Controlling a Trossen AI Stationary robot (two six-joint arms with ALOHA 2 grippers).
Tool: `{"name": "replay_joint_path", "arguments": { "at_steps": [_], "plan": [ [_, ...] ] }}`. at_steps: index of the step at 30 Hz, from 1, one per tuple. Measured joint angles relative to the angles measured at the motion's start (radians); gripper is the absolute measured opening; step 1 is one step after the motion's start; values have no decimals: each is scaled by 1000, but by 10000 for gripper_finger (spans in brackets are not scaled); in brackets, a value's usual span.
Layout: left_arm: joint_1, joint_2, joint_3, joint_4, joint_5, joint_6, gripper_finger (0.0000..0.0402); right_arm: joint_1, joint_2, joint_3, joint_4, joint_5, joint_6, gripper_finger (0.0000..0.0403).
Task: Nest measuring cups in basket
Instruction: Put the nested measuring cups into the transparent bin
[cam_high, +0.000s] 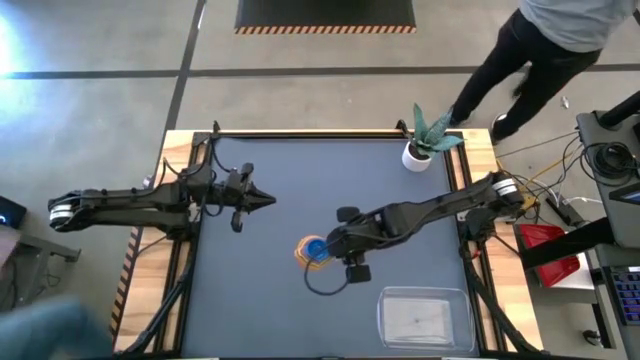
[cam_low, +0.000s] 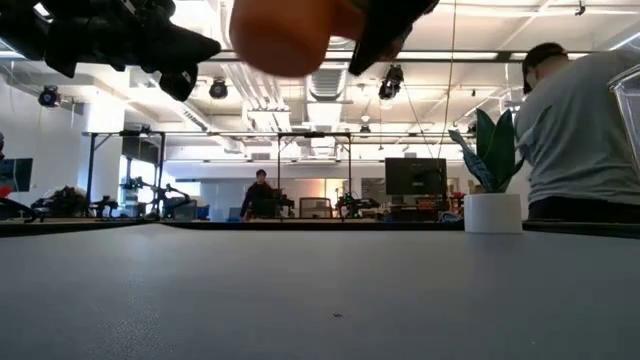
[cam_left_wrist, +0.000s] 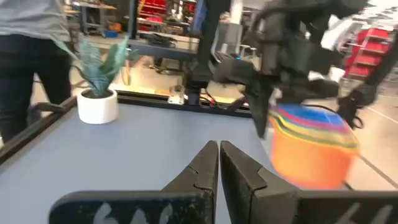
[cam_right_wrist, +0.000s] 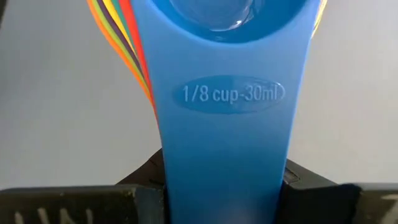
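Left arm first: from my station I read the left gripper (cam_high: 268, 199) held above the table's left half, fingers pressed together on nothing, tips aimed toward the table's centre. In its wrist view the two dark fingers (cam_left_wrist: 214, 163) meet along one seam. It hangs well apart from the cups.

Moving right, near the table's centre, I see the measuring cups (cam_high: 315, 250) stacked one inside another, orange outermost and blue on top. The right gripper (cam_high: 333, 247) is clamped on the stack's handles. In the right wrist view the blue handle (cam_right_wrist: 227, 118) runs between the jaws, marked "1/8 cup-30ml", with red, orange, yellow and other coloured handle edges fanned out beside it. The left wrist view shows the stack (cam_left_wrist: 311, 149) raised off the grey table surface (cam_left_wrist: 155, 143), rims layered in several colours above an orange bowl. In the low view the orange bowl (cam_low: 295, 35) hangs at the picture's top, clear of the table.

Further right and toward the near edge, the basket (cam_high: 423, 318) sits flat on the table, a clear tray, near the stack but not under it. I cannot tell whether anything lies inside it.

At the far right corner stands a white plant pot (cam_high: 417, 155) with green leaves. Beyond the table's far edge I see a person (cam_high: 540, 50) in a grey top and dark trousers.
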Motion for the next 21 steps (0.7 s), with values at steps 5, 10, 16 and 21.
{"name": "replay_joint_path", "arguments": {
  "at_steps": [5,10,16,21],
  "plan": [
    [0,-73,0,-42,14,-10,0,-2,-81,-48,24,6,-7,119],
    [0,-192,-12,-62,14,-12,0,0,-116,-94,37,3,9,119],
    [1,-367,-69,-89,14,-17,0,0,-119,-126,74,-5,13,119],
    [1,-497,-120,-111,14,-37,0,1,-119,-146,98,-26,18,119]
  ]
}}
